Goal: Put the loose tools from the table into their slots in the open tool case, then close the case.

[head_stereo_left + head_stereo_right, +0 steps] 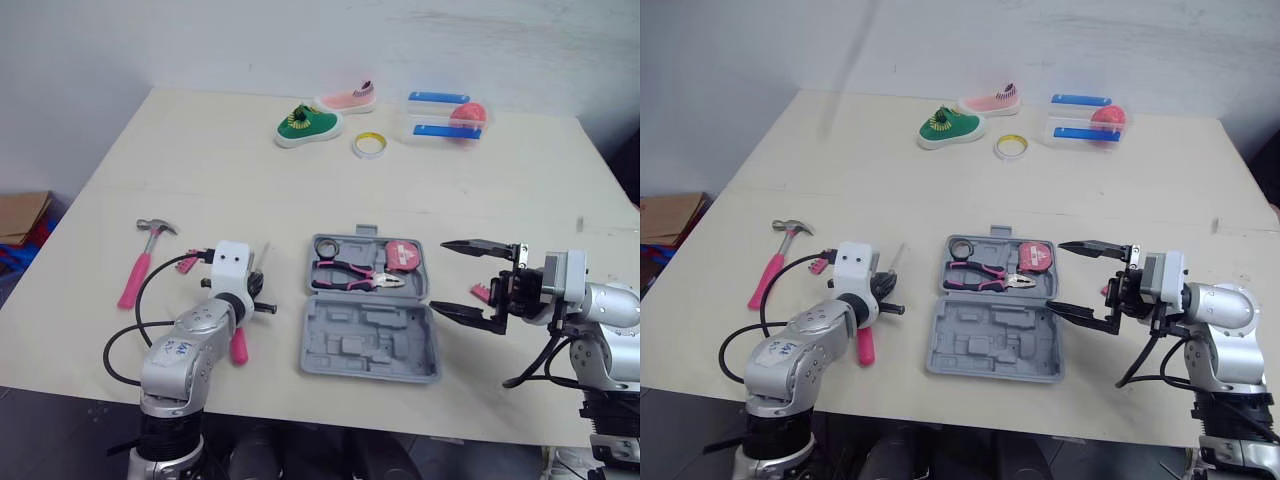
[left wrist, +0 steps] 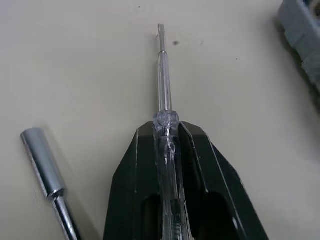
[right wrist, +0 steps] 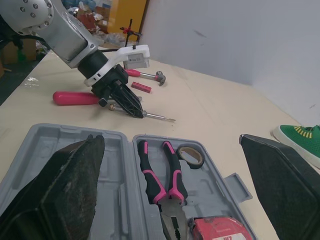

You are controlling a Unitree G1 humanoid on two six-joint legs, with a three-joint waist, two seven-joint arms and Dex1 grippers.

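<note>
One clear screwdriver (image 2: 162,70) is pinched in my left pincer (image 2: 165,131), just beside the open tool case (image 1: 368,345) near the surface's front edge. I'd carry it level to its slot; my right pincer (image 1: 438,276) hangs spread.

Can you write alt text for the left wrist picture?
The left tool grips a clear-handled screwdriver, flat tip pointing away over the table. A chrome socket shaft lies beside it, the grey tool case nearby.
</note>
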